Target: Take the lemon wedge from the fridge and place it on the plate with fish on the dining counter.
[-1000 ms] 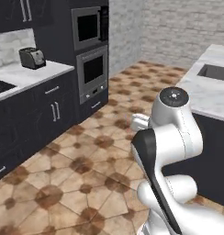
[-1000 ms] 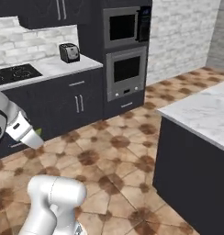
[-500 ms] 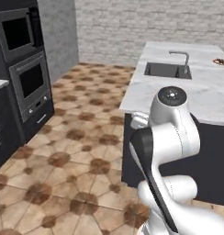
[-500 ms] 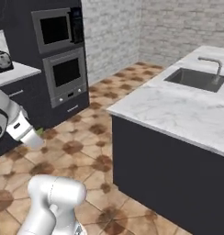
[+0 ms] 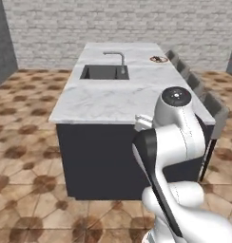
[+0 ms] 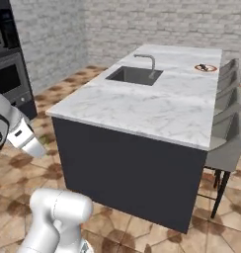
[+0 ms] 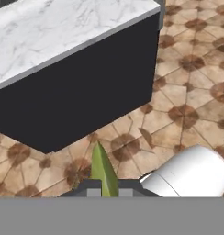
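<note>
Hand view: the pincer [image 7: 106, 189] is clenched on the lemon wedge [image 7: 103, 169], whose yellow-green tip juts up between the finger tips, above the tiled floor [image 7: 187, 92] just off a corner of the desk [image 7: 63, 27]. From the left base view the arm [image 5: 172, 142] is folded upright, elbow high. The plate [image 6: 205, 67] with the fish [image 6: 205, 67] sits near the desk's far edge, beside the stools [image 6: 223, 133], beyond the sink [image 5: 104, 72].
</note>
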Motion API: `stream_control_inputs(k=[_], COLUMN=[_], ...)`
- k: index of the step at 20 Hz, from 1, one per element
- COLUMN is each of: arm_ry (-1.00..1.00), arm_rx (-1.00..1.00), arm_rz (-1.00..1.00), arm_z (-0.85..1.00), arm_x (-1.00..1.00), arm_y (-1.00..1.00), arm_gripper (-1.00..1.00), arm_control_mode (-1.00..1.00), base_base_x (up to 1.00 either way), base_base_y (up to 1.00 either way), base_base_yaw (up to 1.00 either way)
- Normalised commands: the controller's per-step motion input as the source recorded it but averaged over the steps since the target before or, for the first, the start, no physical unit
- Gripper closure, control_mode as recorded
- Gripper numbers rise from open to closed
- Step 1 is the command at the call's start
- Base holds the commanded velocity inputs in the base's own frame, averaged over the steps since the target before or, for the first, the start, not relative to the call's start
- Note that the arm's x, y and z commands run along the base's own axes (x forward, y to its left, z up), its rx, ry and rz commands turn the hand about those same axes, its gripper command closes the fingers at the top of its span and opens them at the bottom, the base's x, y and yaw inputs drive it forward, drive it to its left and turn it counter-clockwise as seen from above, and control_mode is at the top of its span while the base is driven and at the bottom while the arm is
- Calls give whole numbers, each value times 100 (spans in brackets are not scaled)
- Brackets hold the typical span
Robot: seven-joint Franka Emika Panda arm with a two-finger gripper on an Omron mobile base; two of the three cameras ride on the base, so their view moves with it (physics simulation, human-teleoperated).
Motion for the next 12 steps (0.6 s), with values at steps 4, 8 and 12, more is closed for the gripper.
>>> stream_control_inputs(k=[4,8,12], arm_ry=[0,0,0], arm_rx=[0,0,0], arm_rz=[0,0,0], arm_z=[0,0,0], arm_x=[0,0,0], arm_y=[0,0,0], arm_gripper=[100,100,100], arm_control_mode=[100,100,100], base_base_x=[-3,51,72], base_base_y=[-92,-71,-68], base_base_yaw=[-35,-16,-1])
